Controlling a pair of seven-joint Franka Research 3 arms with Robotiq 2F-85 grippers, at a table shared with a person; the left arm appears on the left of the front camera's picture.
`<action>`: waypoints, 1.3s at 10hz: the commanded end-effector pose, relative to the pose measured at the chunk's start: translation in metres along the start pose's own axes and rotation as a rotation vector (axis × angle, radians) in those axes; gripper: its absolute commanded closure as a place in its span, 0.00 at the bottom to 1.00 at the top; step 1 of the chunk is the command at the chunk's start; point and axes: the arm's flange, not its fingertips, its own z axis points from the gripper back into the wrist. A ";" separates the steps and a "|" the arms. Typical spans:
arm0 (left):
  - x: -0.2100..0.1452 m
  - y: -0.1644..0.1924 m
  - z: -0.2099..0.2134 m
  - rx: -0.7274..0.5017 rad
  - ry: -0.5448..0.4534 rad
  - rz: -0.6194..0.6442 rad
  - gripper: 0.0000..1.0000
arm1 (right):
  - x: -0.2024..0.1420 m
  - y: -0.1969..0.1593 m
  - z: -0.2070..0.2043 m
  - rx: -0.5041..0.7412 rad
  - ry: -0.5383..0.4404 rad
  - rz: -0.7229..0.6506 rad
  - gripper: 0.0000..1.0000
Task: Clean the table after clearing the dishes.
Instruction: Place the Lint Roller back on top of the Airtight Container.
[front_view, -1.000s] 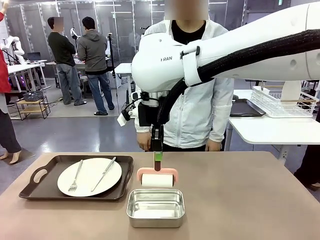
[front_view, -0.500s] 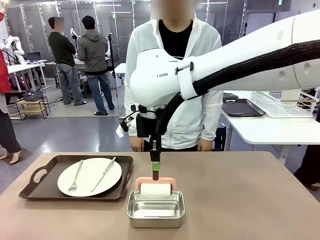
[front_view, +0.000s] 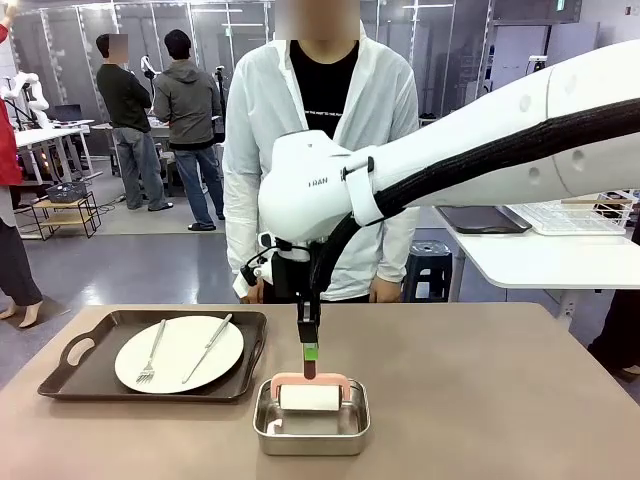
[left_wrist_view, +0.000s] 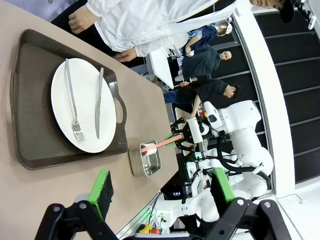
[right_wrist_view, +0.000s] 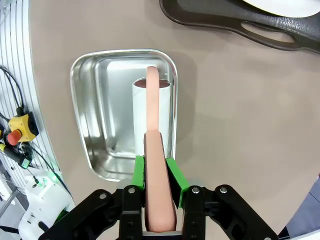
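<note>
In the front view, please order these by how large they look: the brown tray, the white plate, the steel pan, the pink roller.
1. brown tray, clearly the largest.
2 and 3. white plate and steel pan look about alike; the pan is nearer the camera, so I leave them unranked.
4. pink roller, the smallest.

I see a glossy grey floor (front_view: 150, 265), glass partition walls (front_view: 80, 40) at the back, a white side table (front_view: 540, 262) on the right bearing a wire rack (front_view: 575, 215), a dark stool (front_view: 432, 268) near it, a low wooden trolley (front_view: 65, 212) far left
</note>
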 end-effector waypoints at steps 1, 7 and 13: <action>-0.001 -0.001 0.003 -0.003 -0.002 -0.003 0.00 | -0.002 -0.002 -0.020 -0.032 0.018 -0.010 0.78; -0.001 -0.001 0.003 -0.003 -0.002 -0.003 0.00 | -0.008 -0.006 -0.026 -0.052 -0.010 0.011 0.49; -0.001 -0.001 0.003 -0.003 -0.002 -0.003 0.00 | -0.010 0.002 0.009 -0.138 -0.026 0.015 0.00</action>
